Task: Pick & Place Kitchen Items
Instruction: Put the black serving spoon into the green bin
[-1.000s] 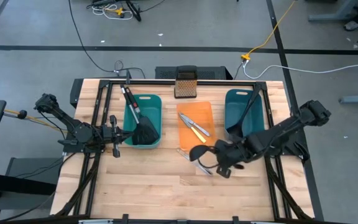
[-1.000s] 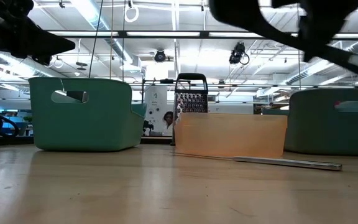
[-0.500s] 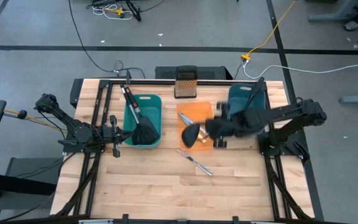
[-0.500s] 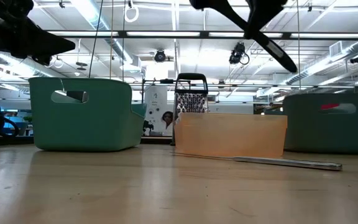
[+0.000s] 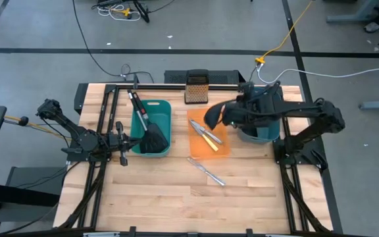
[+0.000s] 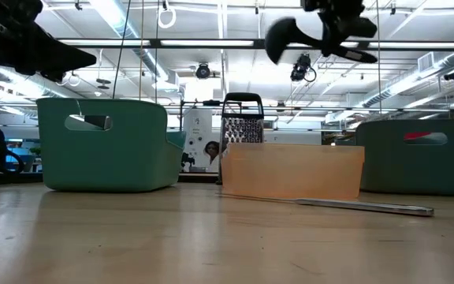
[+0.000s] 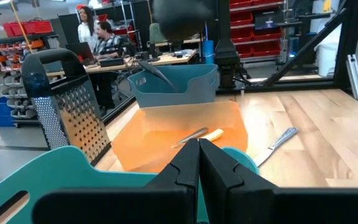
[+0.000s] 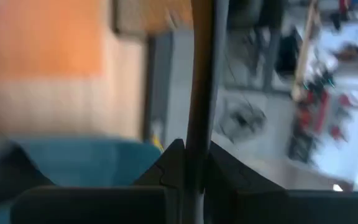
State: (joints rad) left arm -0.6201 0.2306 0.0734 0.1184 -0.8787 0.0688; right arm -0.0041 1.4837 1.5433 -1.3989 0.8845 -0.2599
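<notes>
My right gripper (image 5: 237, 113) is shut on a black ladle, whose bowl (image 5: 214, 116) hangs in the air over the right part of the orange tray (image 5: 219, 149). In the low view the ladle bowl (image 6: 284, 38) is high above the table. One silver knife (image 5: 207, 171) lies flat on the wood near the tray. Another silver knife and the yellow-handled knife (image 5: 206, 140) lie in the tray. The left teal bin (image 5: 163, 108) holds black spatulas (image 5: 151, 138). My left gripper (image 5: 120, 141) is shut and waits just left of that bin. My right gripper pinches the ladle's handle (image 8: 201, 93) between its two fingers (image 8: 173, 165). It comes at a slant from the table's right, and the handle runs out ahead of the fingers toward the left. The ladle is lifted clear and nearly level, its bowl ahead of the gripper.
A dark box grater (image 5: 197, 89) stands at the far edge behind the tray. A dark handle (image 7: 157, 71) sticks out of the right bin. The near half of the table (image 5: 176, 197) is bare wood. People sit in the room beyond.
My right gripper has carried the ladle up from low over the table near the loose knife. It moved toward the far edge and slightly right, across the tray to beside the right bin. The ladle stayed in the shut fingers. The knife on the wood has not moved.
</notes>
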